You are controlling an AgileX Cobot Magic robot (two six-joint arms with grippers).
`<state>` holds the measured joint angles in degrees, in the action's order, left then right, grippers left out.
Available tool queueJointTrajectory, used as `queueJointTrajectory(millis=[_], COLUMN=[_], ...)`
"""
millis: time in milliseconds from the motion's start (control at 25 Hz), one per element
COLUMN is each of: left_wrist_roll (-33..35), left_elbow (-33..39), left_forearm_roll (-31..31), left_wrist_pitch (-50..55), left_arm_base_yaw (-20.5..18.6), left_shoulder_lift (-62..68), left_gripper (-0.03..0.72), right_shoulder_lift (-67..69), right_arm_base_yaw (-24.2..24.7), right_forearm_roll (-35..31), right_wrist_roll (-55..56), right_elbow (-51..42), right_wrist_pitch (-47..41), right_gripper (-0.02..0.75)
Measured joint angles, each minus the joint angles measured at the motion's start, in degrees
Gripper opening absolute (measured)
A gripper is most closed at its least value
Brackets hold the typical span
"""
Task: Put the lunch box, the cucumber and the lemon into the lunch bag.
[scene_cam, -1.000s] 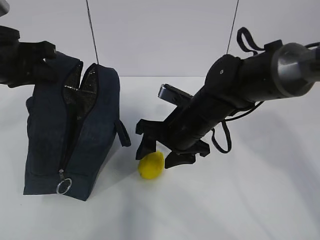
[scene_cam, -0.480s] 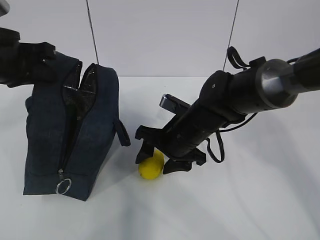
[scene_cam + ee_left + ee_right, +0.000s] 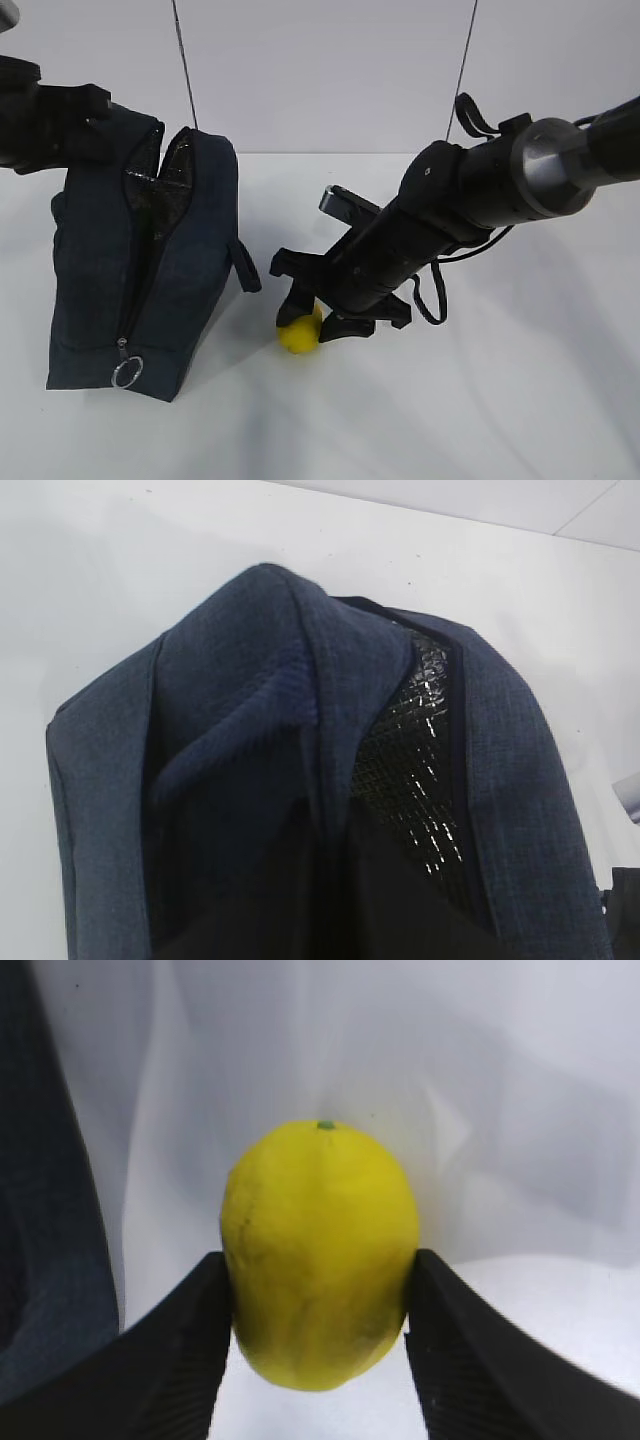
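Note:
The navy lunch bag [image 3: 180, 260] stands at the left, zipper open at the top, shiny black lining [image 3: 415, 750] showing. My left gripper [image 3: 95, 120] is at the bag's upper left edge; the fabric [image 3: 250, 680] bunches up towards it and its jaws are lost in the dark. The yellow lemon [image 3: 297, 337] lies on the white table just right of the bag. My right gripper [image 3: 312, 320] is down over it, and both black pads [image 3: 190, 1330] press the lemon's sides [image 3: 320, 1250]. The lunch box and the cucumber are out of view.
The bag's silver ring pull [image 3: 127, 373] hangs at its lower front corner, and a strap loop [image 3: 245, 265] sticks out towards the lemon. The bag's side [image 3: 50, 1210] is close on the left of my right gripper. White table [image 3: 480, 400] stretches to the front and right.
My right gripper has come down a little and its fingers have closed in round the lemon, which is now partly hidden behind them. The bag and left arm have not moved.

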<state>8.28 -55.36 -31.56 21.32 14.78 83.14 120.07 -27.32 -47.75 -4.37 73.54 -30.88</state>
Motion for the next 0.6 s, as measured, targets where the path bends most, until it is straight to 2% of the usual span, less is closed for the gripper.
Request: queueJointTrajectory(millis=[600], left_wrist_roll=[0.0], left_elbow=[0.0], left_forearm_roll=[0.0], left_wrist_pitch=[0.0], left_arm_base_yaw=[0.0], left_shoulder_lift=[0.0], left_gripper=[0.006], right_shoulder_lift=[0.0], right_arm_base_yaw=[0.0], right_forearm_roll=[0.0], right_wrist_roll=[-2.4], right_elbow=[0.0], right_wrist_pitch=[-1.7], right_gripper=[0.419])
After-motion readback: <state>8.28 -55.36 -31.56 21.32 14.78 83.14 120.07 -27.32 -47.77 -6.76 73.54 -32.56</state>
